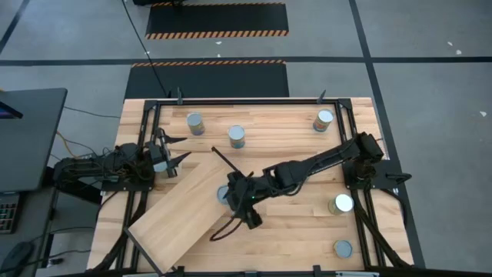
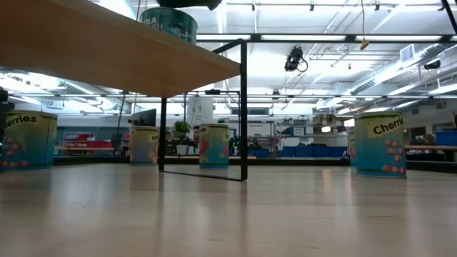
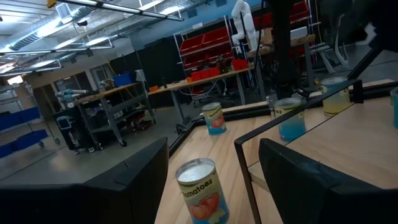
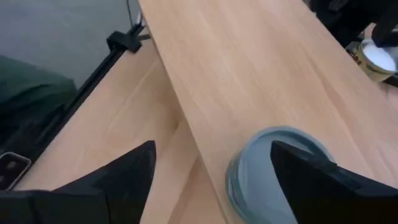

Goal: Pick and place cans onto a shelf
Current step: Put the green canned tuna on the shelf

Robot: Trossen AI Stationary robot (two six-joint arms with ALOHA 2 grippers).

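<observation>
The shelf (image 1: 181, 208) is a light plywood board on a black frame, lying slantwise at the table's near left. One can (image 1: 222, 194) stands on the shelf's right edge, and it also shows in the right wrist view (image 4: 264, 163) and the low view (image 2: 169, 25). My right gripper (image 1: 237, 198) is open just over this can, with the right finger over its lid and the left one well clear of it (image 4: 211, 149). My left gripper (image 1: 171, 154) is open and empty by the table's left edge, with a can (image 3: 200, 190) on the table beyond its fingers (image 3: 213, 143).
Two cans (image 1: 195, 123) (image 1: 236, 136) stand on the table at the far left and centre, and one (image 1: 324, 120) at the far right. Two more (image 1: 342, 203) (image 1: 343, 248) stand near the right edge. A black frame (image 1: 254, 100) rims the tabletop.
</observation>
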